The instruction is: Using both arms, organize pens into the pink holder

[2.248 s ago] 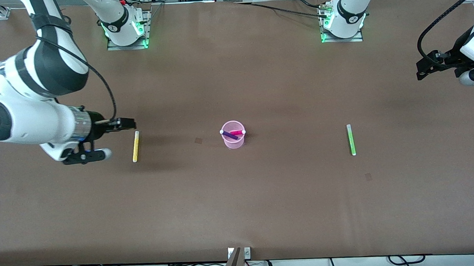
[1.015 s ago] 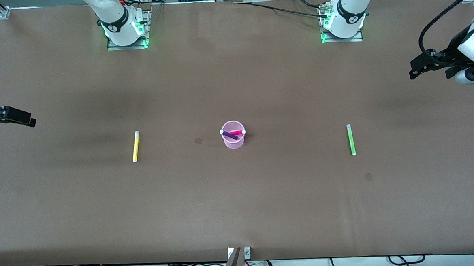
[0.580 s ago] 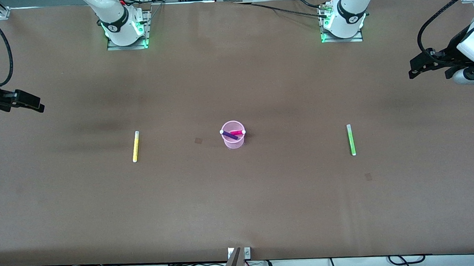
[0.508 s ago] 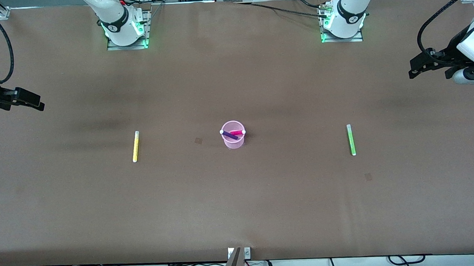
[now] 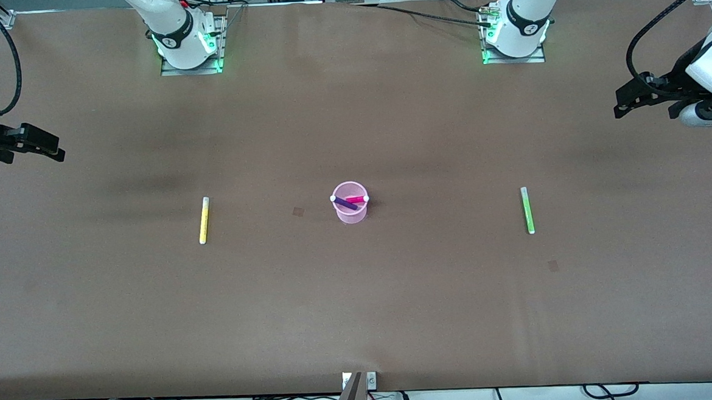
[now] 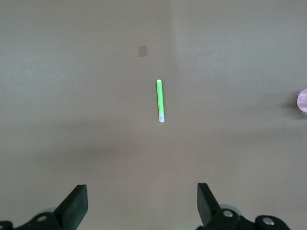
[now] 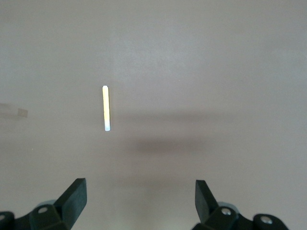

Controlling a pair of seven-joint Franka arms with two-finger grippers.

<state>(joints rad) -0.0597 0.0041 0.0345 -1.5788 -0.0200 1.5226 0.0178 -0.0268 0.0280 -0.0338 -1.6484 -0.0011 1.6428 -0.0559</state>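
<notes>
The pink holder (image 5: 351, 204) stands at the table's middle with the magenta pen (image 5: 358, 198) and the dark purple pen (image 5: 344, 203) in it. The yellow pen (image 5: 203, 220) lies flat toward the right arm's end, also in the right wrist view (image 7: 106, 108). The light green pen (image 5: 527, 210) lies flat toward the left arm's end, also in the left wrist view (image 6: 160, 100). My right gripper (image 5: 55, 154) (image 7: 140, 201) is open and empty, high over the table's edge at its own end. My left gripper (image 5: 620, 109) (image 6: 142, 203) is open and empty, high at the left arm's end.
The pink holder's edge shows in the left wrist view (image 6: 302, 100). Small dark squares mark the brown table (image 5: 362, 309) beside the holder (image 5: 298, 211) and nearer the camera than the green pen (image 5: 553, 266). The arms' bases (image 5: 188, 38) (image 5: 514, 27) stand along the table's top edge.
My right arm pulled away from beside the yellow pen, out to the table's edge, then edged slightly upward. My left gripper shifted slightly. The pens and holder stayed put.
</notes>
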